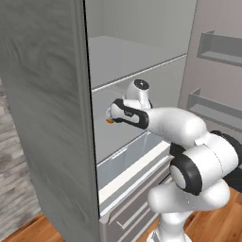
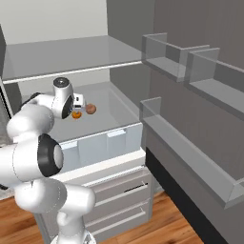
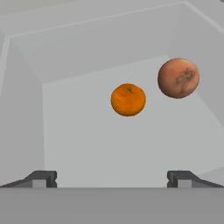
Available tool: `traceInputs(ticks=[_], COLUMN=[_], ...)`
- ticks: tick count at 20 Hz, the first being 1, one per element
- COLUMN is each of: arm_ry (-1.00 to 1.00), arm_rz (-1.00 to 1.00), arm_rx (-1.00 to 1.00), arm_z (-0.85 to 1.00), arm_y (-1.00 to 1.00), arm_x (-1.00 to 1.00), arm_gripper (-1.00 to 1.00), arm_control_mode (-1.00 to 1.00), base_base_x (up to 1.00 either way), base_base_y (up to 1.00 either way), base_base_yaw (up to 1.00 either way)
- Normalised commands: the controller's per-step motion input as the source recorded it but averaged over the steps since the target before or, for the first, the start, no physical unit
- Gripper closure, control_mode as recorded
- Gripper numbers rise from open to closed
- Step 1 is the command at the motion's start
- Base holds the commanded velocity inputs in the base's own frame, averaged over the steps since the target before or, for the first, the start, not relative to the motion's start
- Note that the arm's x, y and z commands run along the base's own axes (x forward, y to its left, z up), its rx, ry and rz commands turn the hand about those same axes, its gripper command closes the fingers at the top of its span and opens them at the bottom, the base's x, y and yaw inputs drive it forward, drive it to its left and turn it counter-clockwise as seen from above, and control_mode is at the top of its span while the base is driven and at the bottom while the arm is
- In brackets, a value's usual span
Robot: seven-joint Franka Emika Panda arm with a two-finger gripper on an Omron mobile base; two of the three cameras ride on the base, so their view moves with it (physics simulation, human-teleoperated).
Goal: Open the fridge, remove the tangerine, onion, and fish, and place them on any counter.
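The claw [image 3: 111,178] stands wide open and holds nothing, its two dark fingertips [image 3: 41,178] far apart at the bottom of the hand view. Ahead of it, between the tips and apart from them, the tangerine [image 3: 128,99] sits on the pale grey fridge shelf [image 3: 87,140]. The onion [image 3: 178,78] lies just beside the tangerine, to its upper right in that view and a little farther in; whether the two touch is hard to tell. From the right base view, the claw [image 2: 80,102] reaches into the open fridge [image 2: 57,57] above the drawers [image 2: 119,190], with the tangerine [image 2: 76,115] right below it and the onion [image 2: 90,109] next to it. The door shelves [image 2: 190,157] stand swung out to the right. No writing or labels can be read.
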Motion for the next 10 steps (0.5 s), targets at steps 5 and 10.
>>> traceInputs(ticks=[5,10], arm_ry=[0.0,0.0], arm_rz=[-0.03,-0.04], arm_rx=[0.0,0.0], arm_z=[-0.34,-0.36], arm_y=[0.0,0.0], arm_x=[0.46,0.45], arm_gripper=[-1.0,-1.0], arm_control_mode=[-1.0,-1.0], base_base_x=[0.0,0.0], base_base_y=[0.0,0.0], base_base_yaw=[0.0,0.0])
